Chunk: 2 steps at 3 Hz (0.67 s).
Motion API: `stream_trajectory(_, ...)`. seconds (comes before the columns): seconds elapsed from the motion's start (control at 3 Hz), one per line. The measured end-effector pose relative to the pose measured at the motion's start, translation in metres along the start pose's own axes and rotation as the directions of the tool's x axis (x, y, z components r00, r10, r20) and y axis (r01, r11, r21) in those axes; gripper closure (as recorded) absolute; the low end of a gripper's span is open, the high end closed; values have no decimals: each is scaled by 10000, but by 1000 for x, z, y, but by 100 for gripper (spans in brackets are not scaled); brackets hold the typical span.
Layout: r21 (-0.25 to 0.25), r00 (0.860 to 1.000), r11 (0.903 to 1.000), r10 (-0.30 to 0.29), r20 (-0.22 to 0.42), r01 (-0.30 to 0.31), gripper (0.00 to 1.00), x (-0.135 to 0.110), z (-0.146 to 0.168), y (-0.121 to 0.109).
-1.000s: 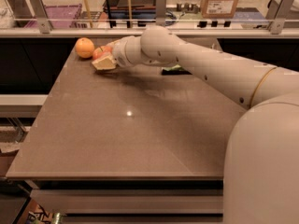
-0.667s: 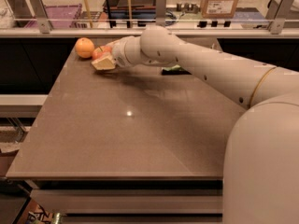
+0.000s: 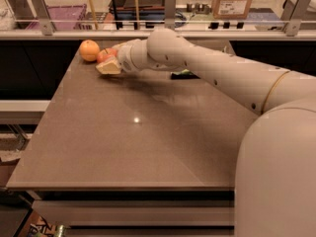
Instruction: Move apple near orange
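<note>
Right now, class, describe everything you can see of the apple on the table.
The apple is round and red with a yellowish blush, smooth-skinned, and a short dark stem seems to show on top. It sits near the far left corner of the table, just right of the orange; whether they touch cannot be told. The gripper is at its right side and hides its lower part.

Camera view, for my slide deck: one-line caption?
Gripper at the apple, beside the orange, at the table's far-left corner.
</note>
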<state>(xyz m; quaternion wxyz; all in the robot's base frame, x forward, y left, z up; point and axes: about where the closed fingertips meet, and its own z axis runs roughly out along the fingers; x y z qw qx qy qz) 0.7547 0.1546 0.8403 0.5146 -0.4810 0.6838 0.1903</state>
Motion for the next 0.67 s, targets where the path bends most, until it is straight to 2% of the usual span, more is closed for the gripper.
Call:
stream_trajectory(0.33,-31,10000,10000,-2,1,2,0,0,2,2)
stream_trajectory(0.67,-32,10000,10000,-2,1,2,0,0,2,2)
